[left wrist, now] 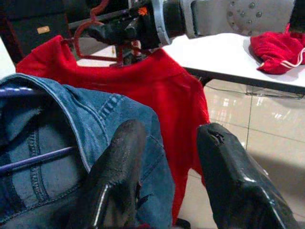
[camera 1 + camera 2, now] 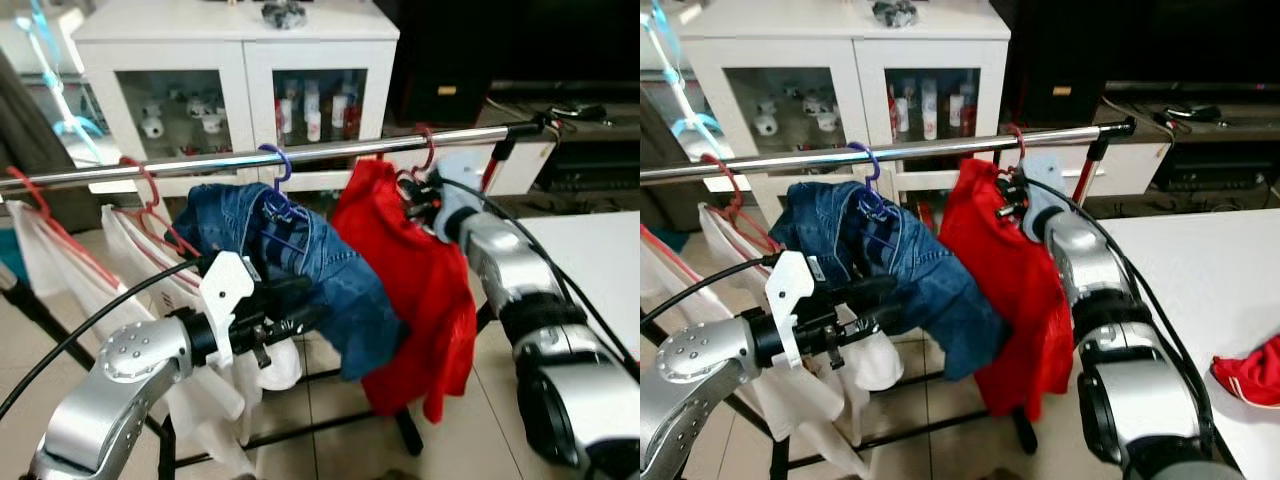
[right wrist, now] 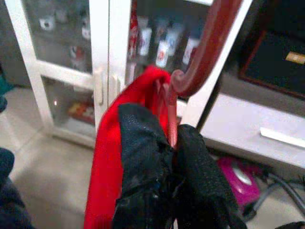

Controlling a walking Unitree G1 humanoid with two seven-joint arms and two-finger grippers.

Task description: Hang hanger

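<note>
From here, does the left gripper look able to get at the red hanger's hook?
Probably not: the denim jacket hangs between the open left gripper and the red hanger, which the right gripper already pinches at its neck.

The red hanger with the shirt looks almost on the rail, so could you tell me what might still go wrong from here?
1. The right gripper pinches the red hanger just below its hook. If that hook is not fully over the rail, letting go could drop the red shirt.
2. The denim jacket hangs close beside the shirt, and the open left gripper sits against it. Pulling either arm back might drag a garment.
</note>
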